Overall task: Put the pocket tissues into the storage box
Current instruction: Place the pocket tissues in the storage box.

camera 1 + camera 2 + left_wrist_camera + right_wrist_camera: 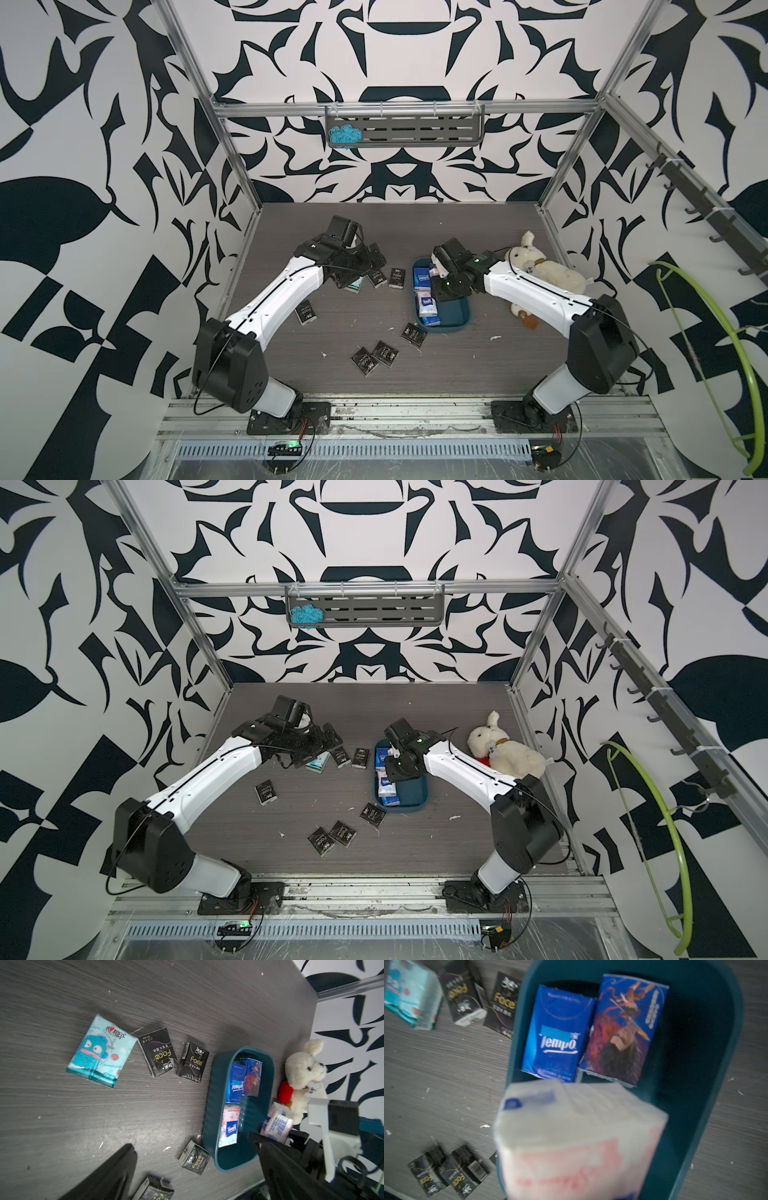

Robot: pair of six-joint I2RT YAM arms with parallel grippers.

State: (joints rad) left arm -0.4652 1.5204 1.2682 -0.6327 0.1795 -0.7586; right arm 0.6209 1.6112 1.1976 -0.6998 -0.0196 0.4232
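Table (478, 365): dark grey wood-grain, flecked with small white scraps. Walls (83, 166): white with bold black leaf shapes on three sides, set in an aluminium frame (270, 110). On the back bar hangs one grey slotted shelf (415, 131) holding one ball of blue yarn (344, 135). One hook rail (698, 201) runs along the wall on the right arm's side. One plush dog (540, 266) lies behind the right arm. Loose on the table are six black packets (397, 277) (two by the left gripper, one beside the left forearm, one just beside the box's near corner, two side by side in front) and one teal packet (99, 1051), which lies next to the far pair. Box (455, 318): dark teal, right of centre. At least three packets lie in it along its left wall: a blue one (236, 1084), a blue illustrated one (252, 1076) and a pink-white one (229, 1126). Left gripper (361, 270): jaws spread wide, nothing between them, above the teal packet. Right gripper (437, 272): clamped on one white-pink packet (581, 1136), held over the far end of the box.
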